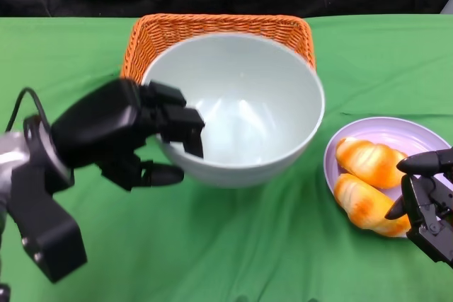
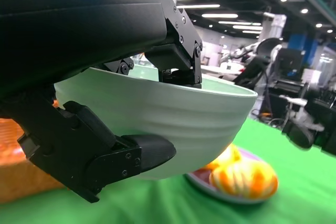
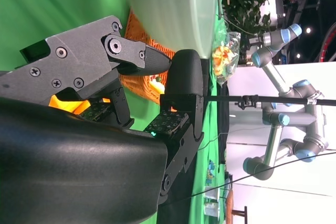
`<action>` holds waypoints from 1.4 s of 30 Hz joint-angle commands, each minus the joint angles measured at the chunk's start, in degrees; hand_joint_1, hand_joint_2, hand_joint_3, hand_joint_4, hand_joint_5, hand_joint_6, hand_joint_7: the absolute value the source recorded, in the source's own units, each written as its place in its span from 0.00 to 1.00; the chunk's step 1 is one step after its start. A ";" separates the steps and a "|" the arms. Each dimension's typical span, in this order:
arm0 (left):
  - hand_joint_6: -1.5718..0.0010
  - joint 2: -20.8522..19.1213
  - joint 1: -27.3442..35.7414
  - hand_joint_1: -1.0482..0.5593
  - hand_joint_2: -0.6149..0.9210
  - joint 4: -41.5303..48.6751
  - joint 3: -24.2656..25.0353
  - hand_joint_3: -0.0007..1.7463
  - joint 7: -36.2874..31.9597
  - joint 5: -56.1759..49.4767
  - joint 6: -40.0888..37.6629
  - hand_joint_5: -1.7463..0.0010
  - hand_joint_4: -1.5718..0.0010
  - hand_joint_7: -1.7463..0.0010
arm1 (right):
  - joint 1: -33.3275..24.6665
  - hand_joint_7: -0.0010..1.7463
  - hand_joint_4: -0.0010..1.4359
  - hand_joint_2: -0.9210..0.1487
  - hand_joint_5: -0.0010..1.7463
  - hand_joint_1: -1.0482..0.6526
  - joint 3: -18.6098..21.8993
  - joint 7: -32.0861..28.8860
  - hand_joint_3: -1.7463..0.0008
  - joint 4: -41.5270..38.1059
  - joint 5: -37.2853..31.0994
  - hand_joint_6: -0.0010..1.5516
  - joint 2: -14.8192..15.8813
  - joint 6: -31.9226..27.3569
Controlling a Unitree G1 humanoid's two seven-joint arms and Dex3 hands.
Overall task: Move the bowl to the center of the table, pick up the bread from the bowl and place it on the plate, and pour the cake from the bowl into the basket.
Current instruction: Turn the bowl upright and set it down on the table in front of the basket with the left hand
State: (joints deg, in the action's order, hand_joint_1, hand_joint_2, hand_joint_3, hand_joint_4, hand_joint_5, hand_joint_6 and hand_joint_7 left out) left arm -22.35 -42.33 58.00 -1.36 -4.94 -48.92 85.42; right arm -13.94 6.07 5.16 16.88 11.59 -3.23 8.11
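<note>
My left hand (image 1: pixel 138 136) grips the near-left rim of the pale green bowl (image 1: pixel 241 104), fingers over the rim and thumb under its wall. The bowl (image 2: pixel 173 114) is lifted off the cloth in the left wrist view and its inside looks empty. Behind it stands the orange wicker basket (image 1: pixel 212 30), mostly hidden by the bowl. Two golden bread rolls (image 1: pixel 368 164) lie on the lilac plate (image 1: pixel 410 132) at the right. My right hand (image 1: pixel 428 199) hovers at the plate's near-right edge, fingers nearly closed, holding nothing. The rolls (image 2: pixel 244 177) also show under the bowl.
A green cloth (image 1: pixel 226 245) covers the table, with a black backdrop behind. The right wrist view shows the bowl wall (image 3: pixel 178 9) and basket (image 3: pixel 144 82) beyond my right hand's fingers (image 3: pixel 178 77). Lab robot arms stand far off.
</note>
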 commanded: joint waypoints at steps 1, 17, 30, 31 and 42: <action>0.48 -4.05 2.61 0.60 0.80 -2.53 -3.40 0.38 -14.46 -9.31 -1.41 0.00 0.50 0.18 | 0.06 0.70 0.49 0.14 0.93 0.54 0.32 -0.19 0.60 -0.10 0.76 0.44 0.29 -0.42; 0.60 -11.54 1.85 0.55 0.97 -0.89 -38.45 0.10 -71.08 -34.48 -17.20 0.00 0.46 0.00 | 0.24 0.69 0.49 0.15 0.92 0.55 1.21 0.67 0.59 -0.63 1.14 0.44 0.99 -0.28; 0.62 -10.04 -1.94 0.56 0.94 5.18 -50.21 0.07 -74.30 -31.44 -21.85 0.00 0.48 0.00 | 0.05 0.69 0.49 0.16 0.93 0.54 0.97 0.54 0.58 -0.46 1.23 0.45 0.67 -0.18; 0.62 -10.03 -2.07 0.55 0.94 5.30 -50.57 0.07 -74.09 -31.12 -22.06 0.00 0.49 0.00 | 0.06 0.69 0.49 0.16 0.93 0.54 0.96 0.55 0.58 -0.47 1.22 0.45 0.68 -0.18; 0.56 -11.06 -1.94 0.55 0.94 1.51 -50.09 0.02 -64.07 -24.67 -23.35 0.01 0.53 0.17 | 0.01 0.69 0.49 0.17 0.92 0.54 0.64 -0.48 0.58 0.19 0.69 0.45 0.59 -0.73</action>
State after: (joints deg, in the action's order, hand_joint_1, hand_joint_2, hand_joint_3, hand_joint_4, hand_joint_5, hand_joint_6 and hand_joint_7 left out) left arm -32.02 -43.59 60.81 -52.21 -71.35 -75.26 61.06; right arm -13.76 6.47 4.87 16.62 12.38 -3.19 7.16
